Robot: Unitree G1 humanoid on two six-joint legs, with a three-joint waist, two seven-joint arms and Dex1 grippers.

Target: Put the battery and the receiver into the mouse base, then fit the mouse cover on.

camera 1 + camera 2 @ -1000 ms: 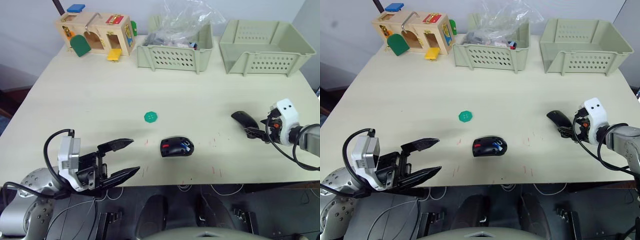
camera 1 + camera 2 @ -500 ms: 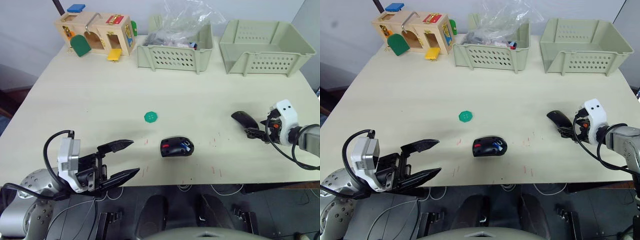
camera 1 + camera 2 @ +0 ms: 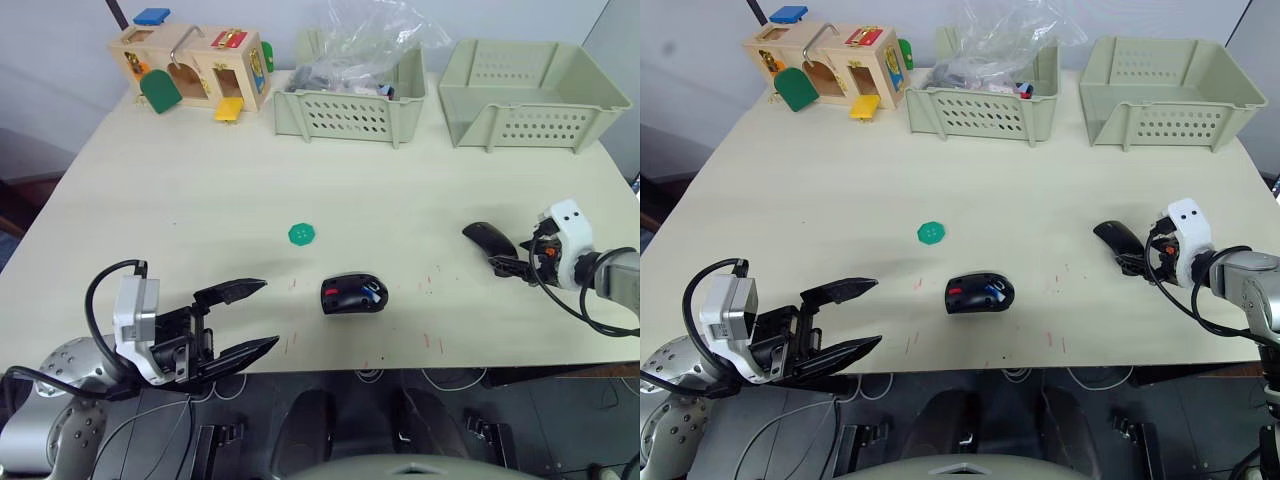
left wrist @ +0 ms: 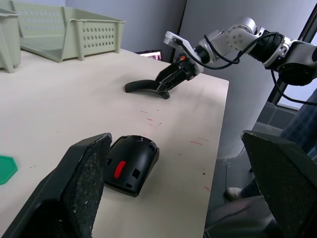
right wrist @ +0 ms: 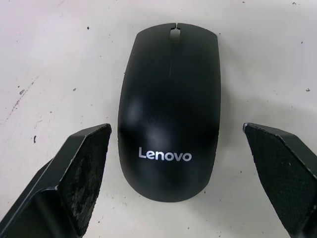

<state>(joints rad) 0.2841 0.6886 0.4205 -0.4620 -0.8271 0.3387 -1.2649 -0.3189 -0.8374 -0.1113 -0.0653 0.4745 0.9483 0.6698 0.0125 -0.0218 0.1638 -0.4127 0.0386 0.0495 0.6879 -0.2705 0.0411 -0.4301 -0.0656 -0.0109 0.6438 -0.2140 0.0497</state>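
Directly ahead of the wide-open right hand (image 5: 181, 148), the mouse cover (image 5: 169, 109) lies lengthwise between its fingers.

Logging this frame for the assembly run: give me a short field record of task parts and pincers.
mouse base: open side up near the table's front edge, red inside
battery: blue, lying in the base
mouse cover: flat on the table, lettering up
right pincer: open, straddling the cover, not touching
left pincer: open, empty, left of the base
green disc: loose on table
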